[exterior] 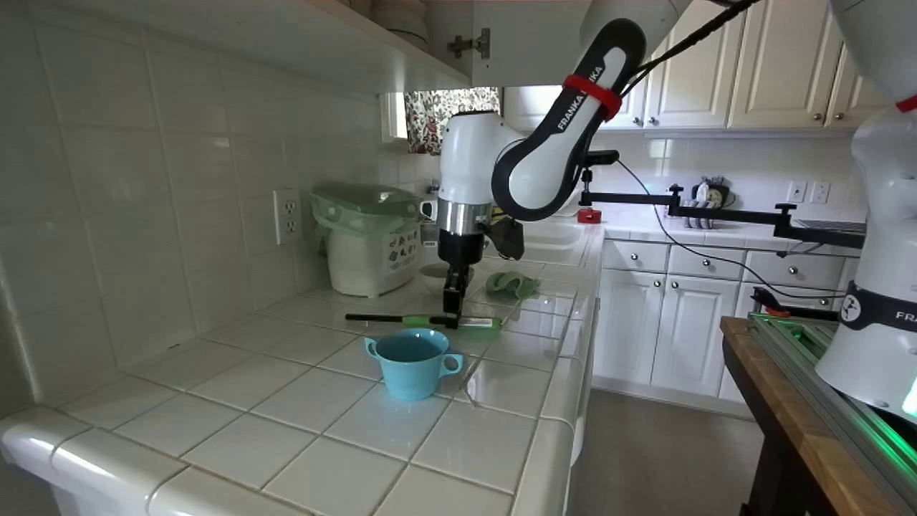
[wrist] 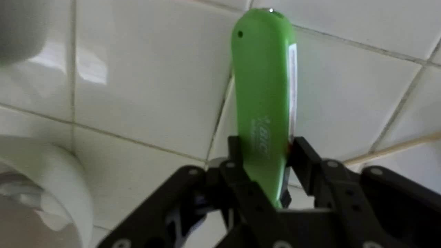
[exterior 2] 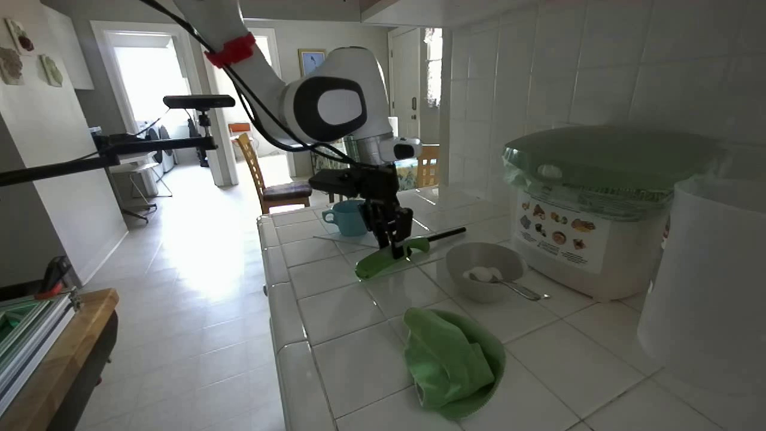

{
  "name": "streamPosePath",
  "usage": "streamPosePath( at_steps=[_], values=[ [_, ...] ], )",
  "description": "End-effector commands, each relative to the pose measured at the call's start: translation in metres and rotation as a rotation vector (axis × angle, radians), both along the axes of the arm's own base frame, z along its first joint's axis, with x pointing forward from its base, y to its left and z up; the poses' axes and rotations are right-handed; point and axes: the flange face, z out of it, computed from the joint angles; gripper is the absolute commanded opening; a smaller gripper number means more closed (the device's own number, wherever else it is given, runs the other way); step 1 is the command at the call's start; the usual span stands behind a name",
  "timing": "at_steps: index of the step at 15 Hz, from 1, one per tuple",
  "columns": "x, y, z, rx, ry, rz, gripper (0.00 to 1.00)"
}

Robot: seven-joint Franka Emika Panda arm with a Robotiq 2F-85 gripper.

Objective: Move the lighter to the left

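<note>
The green lighter (wrist: 262,75) lies lengthwise between the fingers of my gripper (wrist: 263,148) in the wrist view, with both pads against its sides. Its rounded butt end points away from the gripper. In an exterior view the thin black end of the lighter (exterior: 415,320) extends toward the backsplash, and my gripper (exterior: 453,321) grips the green body from above. An exterior view from across the counter shows the lighter (exterior 2: 374,264) close over the tiles, under my gripper (exterior 2: 397,248). Whether it touches them I cannot tell.
A blue two-handled cup (exterior: 412,365) stands close to the lighter. A thin stick (wrist: 392,151) lies nearby. On the opposite side are a pale bowl (exterior 2: 464,287) with a spoon and a green bowl holding a cloth (exterior 2: 446,359). A lidded bin (exterior: 372,265) stands near the wall.
</note>
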Motion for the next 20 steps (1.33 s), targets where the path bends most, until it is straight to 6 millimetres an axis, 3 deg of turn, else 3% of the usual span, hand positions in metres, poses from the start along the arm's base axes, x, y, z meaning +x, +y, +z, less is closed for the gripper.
streamPosePath(
  at_steps=[1, 6, 9, 16, 17, 18, 20],
  values=[
    [-0.008, 0.003, 0.007, 0.148, -0.038, 0.093, 0.16],
    [-0.008, 0.016, 0.015, 0.339, -0.056, 0.196, 0.16],
    [-0.009, 0.011, 0.016, 0.401, -0.043, 0.210, 0.16],
    [-0.018, 0.003, 0.021, 0.287, 0.063, 0.127, 0.16],
    [-0.019, 0.008, 0.029, 0.244, 0.054, 0.115, 0.66],
    [-0.020, 0.013, 0.037, 0.198, 0.041, 0.098, 0.68],
    [-0.020, 0.029, 0.057, 0.103, 0.006, 0.071, 0.82]
  ],
)
